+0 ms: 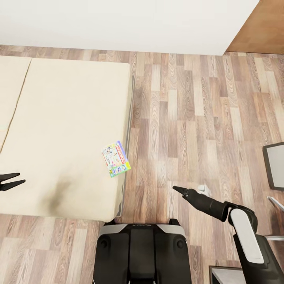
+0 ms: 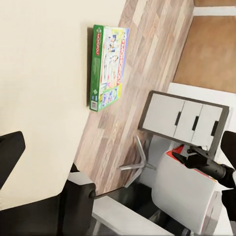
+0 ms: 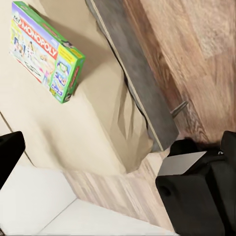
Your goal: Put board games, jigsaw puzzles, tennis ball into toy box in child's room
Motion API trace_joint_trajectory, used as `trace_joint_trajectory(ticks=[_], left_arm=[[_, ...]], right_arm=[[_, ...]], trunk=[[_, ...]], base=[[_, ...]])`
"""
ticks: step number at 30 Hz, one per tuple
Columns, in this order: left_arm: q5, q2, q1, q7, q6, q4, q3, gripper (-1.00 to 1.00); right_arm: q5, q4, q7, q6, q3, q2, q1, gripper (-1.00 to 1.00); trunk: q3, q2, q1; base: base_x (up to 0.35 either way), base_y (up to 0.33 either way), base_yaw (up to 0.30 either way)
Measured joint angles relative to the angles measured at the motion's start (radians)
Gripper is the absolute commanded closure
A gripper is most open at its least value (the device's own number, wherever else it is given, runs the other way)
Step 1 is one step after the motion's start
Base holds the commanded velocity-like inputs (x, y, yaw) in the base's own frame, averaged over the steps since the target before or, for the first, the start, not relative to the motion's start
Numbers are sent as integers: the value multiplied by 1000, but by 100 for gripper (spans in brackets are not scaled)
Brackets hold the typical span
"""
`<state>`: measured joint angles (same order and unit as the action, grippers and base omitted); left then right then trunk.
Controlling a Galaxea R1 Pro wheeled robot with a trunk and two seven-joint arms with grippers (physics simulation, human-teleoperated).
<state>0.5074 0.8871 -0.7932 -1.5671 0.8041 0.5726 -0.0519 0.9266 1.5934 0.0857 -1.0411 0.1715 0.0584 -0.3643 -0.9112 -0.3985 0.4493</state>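
Bed (image 1: 59,130) takes up the left of my head view: plain cream cover, matte, with a soft grey smudge near its near edge. One board game (image 1: 116,158) lies flat on it, right at the edge beside the floor (image 1: 189,118); it is a thin rectangular box with green edges and a red MONOPOLY band, glossy print on the lid. Floor is wood plank in mixed brown and grey tones. Left gripper (image 1: 13,181) hangs over the bed, well apart from the game, its two black tapered fingers spread. Right gripper (image 1: 179,190) is over the floor, near the robot's base (image 1: 142,252); fingers are spread wide open. Left wrist view shows the table (image 2: 183,118): dark grey panel, three white drawers.
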Motion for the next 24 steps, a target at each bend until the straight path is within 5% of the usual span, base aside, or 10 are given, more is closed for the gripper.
trace_joint_trajectory(ticks=[8, 24], left_arm=[[3, -22, 62, 0, -54, 0, 6, -100], [13, -38, 75, 0, -59, -48, 3, -100]], right_arm=[[0, 0, 4, 5, 1, -1, 114, -100], [0, -1, 60, 38, 23, -1, 136, -100]], trunk=[[13, 0, 0], [39, 0, 0]], base=[[0, 0, 0], [0, 0, 0]])
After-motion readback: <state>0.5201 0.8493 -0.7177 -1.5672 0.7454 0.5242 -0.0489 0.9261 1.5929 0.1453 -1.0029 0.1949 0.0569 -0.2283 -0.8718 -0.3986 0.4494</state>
